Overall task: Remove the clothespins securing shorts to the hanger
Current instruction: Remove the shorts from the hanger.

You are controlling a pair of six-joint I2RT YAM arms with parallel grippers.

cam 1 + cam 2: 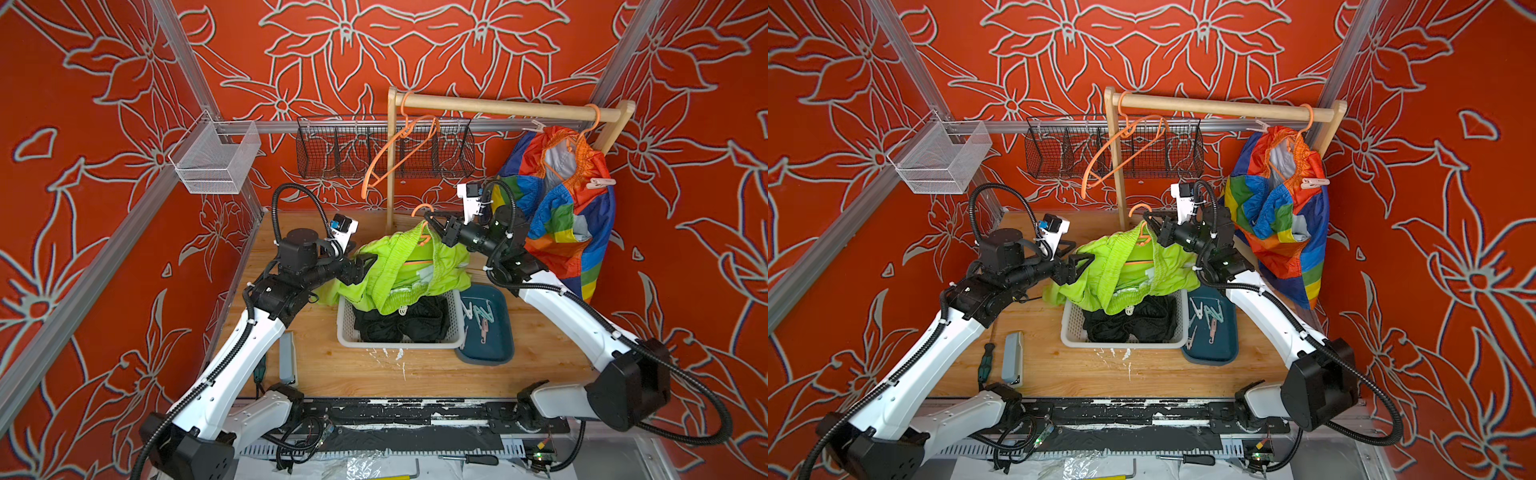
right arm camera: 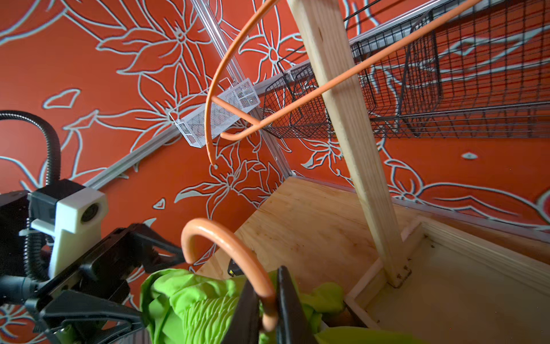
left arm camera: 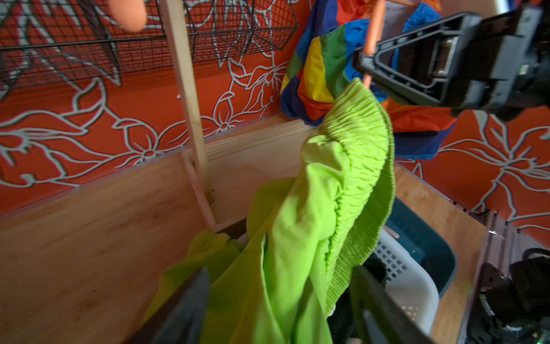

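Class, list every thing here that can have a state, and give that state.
left gripper, open at the lime green shorts
right gripper, shut on the held hanger's neck
lime green shorts, off the rail, draped over the basket
rainbow shorts, hung on the rail, pinned
pink clothespin, clipped on the rainbow shorts
bare hanger, on the rail
black shorts, in the basket
loose clothespins, in the teal tray

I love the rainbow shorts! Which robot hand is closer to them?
Right. The right gripper, shut on an orange hanger, sits beside the rainbow shorts. The left gripper is open, with the lime green shorts between it and them.
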